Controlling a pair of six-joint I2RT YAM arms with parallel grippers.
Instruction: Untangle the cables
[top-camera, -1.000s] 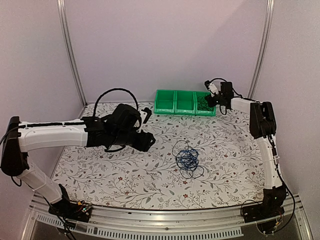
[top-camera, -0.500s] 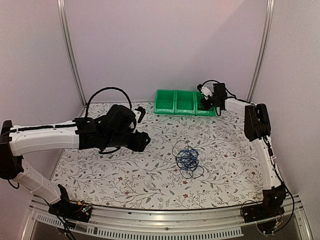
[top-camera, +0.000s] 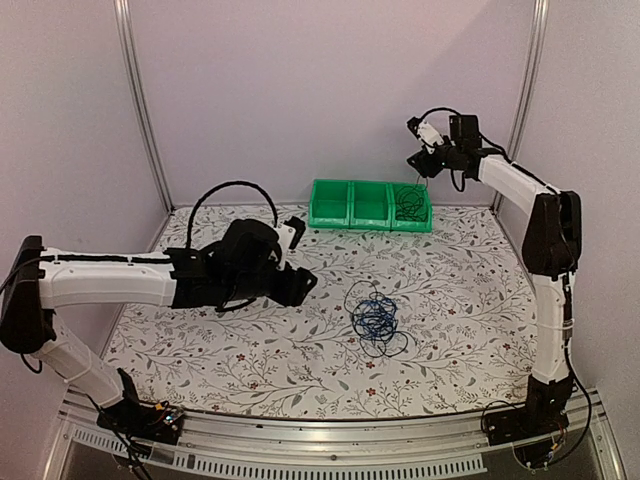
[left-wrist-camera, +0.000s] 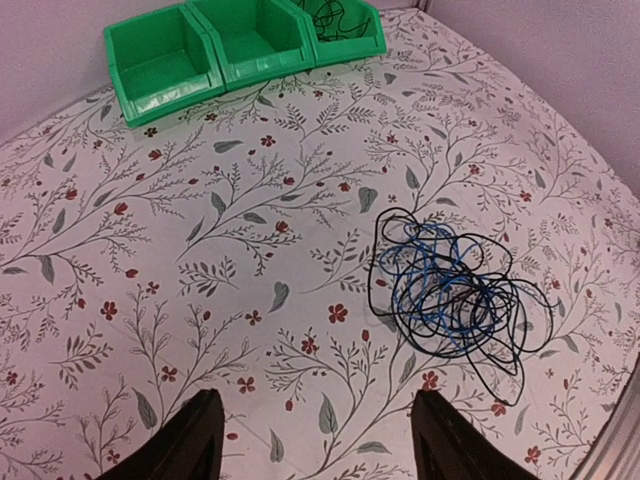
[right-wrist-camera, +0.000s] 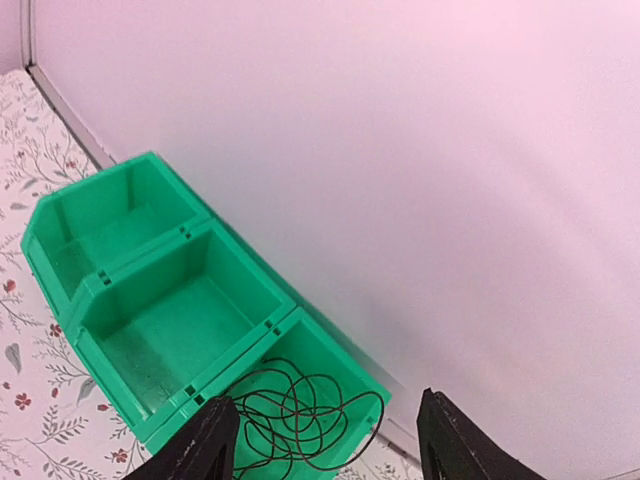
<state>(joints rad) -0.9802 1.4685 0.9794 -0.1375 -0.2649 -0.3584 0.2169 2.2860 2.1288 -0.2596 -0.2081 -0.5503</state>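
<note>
Evidently one black cable (right-wrist-camera: 300, 425) already lies coiled in the right-hand compartment of the green bin row (top-camera: 350, 215) at the far edge of the surface (top-camera: 200, 340). Mid-surface, the blue and black cables (left-wrist-camera: 450, 295) sit knotted, not yet separated. The right claw (right-wrist-camera: 325, 445) gapes empty above the bins. The left claw (left-wrist-camera: 320, 445), fingers apart and empty, faces the knot with nothing between.

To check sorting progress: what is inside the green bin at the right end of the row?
A loose coil of thin black cable lies inside the right bin. Nothing else shows. The loops cover part of the floor, so anything small beneath is unseen.
</note>
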